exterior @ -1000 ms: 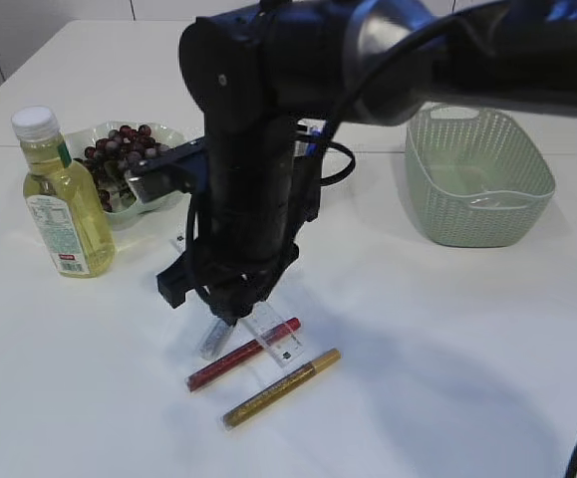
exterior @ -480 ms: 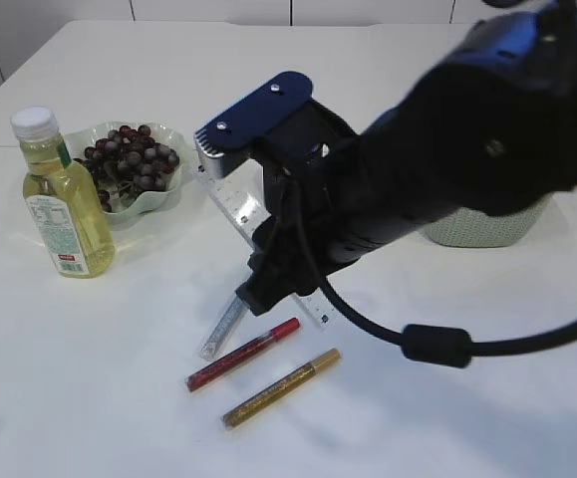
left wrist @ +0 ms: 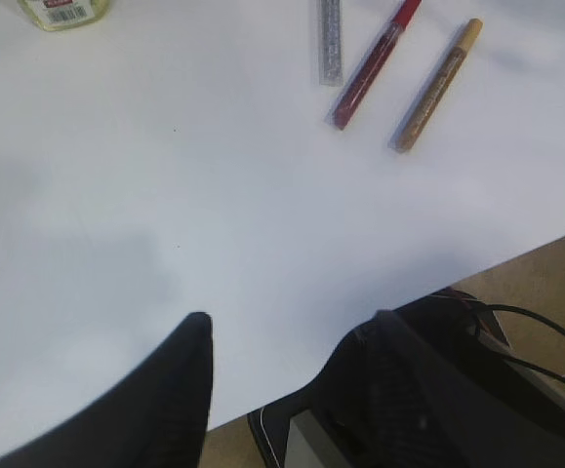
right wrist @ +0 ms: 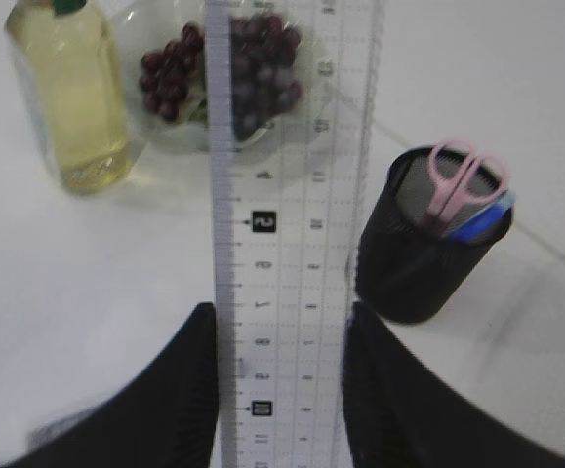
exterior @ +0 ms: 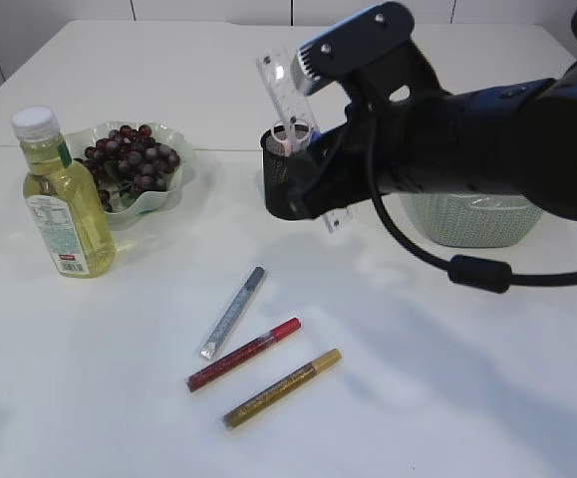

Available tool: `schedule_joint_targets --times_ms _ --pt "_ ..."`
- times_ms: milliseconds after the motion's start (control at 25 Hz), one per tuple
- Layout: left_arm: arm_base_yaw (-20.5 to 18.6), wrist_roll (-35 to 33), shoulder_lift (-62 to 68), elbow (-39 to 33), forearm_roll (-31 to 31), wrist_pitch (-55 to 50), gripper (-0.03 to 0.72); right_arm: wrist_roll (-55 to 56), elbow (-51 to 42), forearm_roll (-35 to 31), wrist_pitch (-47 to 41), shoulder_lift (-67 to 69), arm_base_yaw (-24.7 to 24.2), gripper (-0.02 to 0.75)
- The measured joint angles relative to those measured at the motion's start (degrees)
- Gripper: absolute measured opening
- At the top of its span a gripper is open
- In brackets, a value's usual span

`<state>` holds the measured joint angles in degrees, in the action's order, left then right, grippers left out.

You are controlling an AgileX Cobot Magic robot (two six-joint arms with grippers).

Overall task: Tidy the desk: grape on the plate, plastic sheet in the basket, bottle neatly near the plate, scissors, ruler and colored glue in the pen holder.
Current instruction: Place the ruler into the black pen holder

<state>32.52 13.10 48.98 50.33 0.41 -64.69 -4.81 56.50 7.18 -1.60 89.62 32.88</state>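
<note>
progress looks past halfway. grapes [exterior: 129,154] sit on the plate [exterior: 173,189], the bottle [exterior: 61,199] stands just beside it, and scissors [right wrist: 463,185] already poke out of the pen holder [right wrist: 419,263], pink handles up. something pale lies in the basket [exterior: 477,179], likely the plastic sheet, though that is hard to confirm.

the right claw [right wrist: 277,390] is closed on the clear ruler [right wrist: 287,195], its two dark fingers pressing the ruler's long edges. the ruler is held up off the table [exterior: 418,398], tilted, with its far end near the pen holder's rim in the exterior view; it is not yet inside.

three glue sticks lie flat on the table, well apart from the holder: silver [exterior: 233,312], red [exterior: 244,354] and gold [exterior: 281,387], close together and roughly parallel.

the left claw [left wrist: 282,390] hangs near the table's front edge, jaws parted, holding nothing.

left to do, as i judge it: drop the ruler into the holder, then carry over each glue stick.
</note>
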Motion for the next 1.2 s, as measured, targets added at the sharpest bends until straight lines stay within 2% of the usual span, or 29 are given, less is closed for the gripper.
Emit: schedule_joint_targets --times_ms 200,440,960,1200 --pt "0.00 0.00 0.00 0.00 0.00 1.85 0.379 0.00 0.10 0.13 14.48 2.19 -4.19 0.299" --pt "0.00 0.00 0.00 0.00 -0.02 4.69 0.379 0.00 5.86 -0.19 22.28 8.25 -6.32 0.299" --pt "0.00 0.00 0.00 0.00 -0.41 8.18 0.379 -0.25 25.23 -0.23 24.45 26.94 -6.65 0.299" --pt "0.00 0.00 0.00 0.00 -0.41 8.77 0.379 -0.33 32.36 -1.41 23.04 32.47 -9.25 0.298"
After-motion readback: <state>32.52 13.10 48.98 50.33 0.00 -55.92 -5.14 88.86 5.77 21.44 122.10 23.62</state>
